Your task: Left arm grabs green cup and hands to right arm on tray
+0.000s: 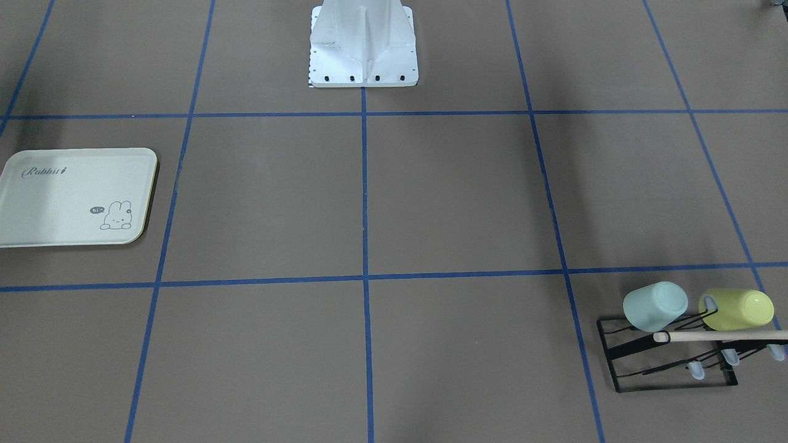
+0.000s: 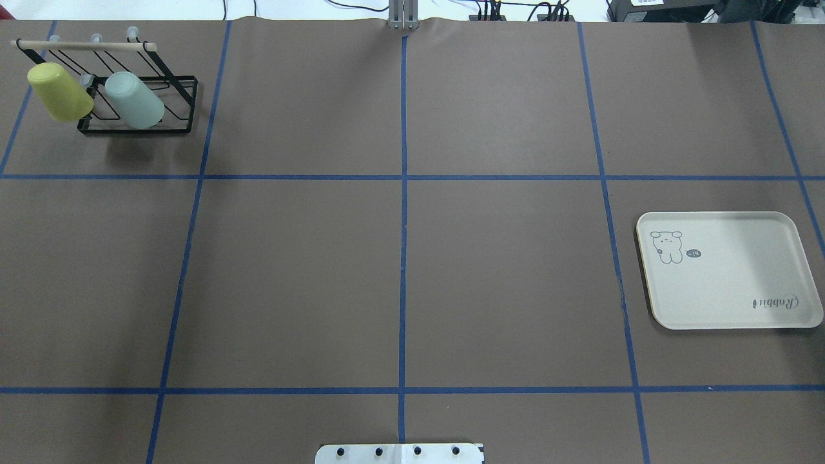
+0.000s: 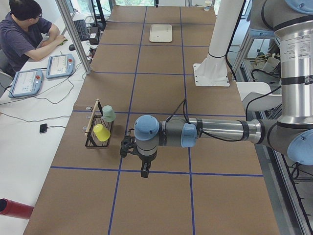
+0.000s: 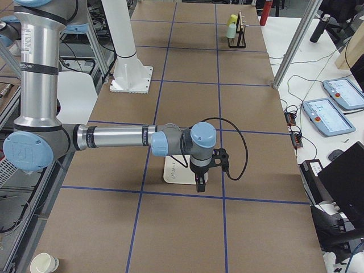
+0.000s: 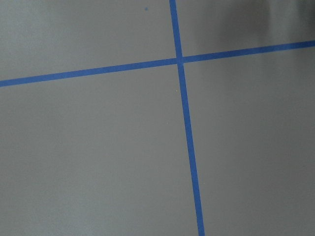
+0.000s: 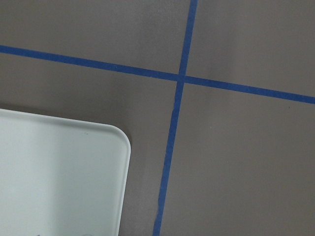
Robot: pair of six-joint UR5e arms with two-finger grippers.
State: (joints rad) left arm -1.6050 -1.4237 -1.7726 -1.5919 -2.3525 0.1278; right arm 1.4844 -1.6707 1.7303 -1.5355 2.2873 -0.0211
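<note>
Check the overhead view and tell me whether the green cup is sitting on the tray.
No, the green cup hangs on the rack beside the yellow cup, across the table from the tray.

Green cup (image 1: 654, 306): smooth plastic, soft sheen. Yellow-green cup (image 1: 739, 309): same plastic, brighter highlight. Rack (image 1: 629, 346) at table corner: thin black wire, probably painted metal; top rod (image 1: 720, 336) pale bare wood. Tray (image 2: 728, 290): smooth matt cream. Table cover (image 2: 503, 270): matt brown, paper-like; blue tape lines (image 2: 403, 258). Left arm (image 3: 220, 131): satin grey metal tube.
</note>
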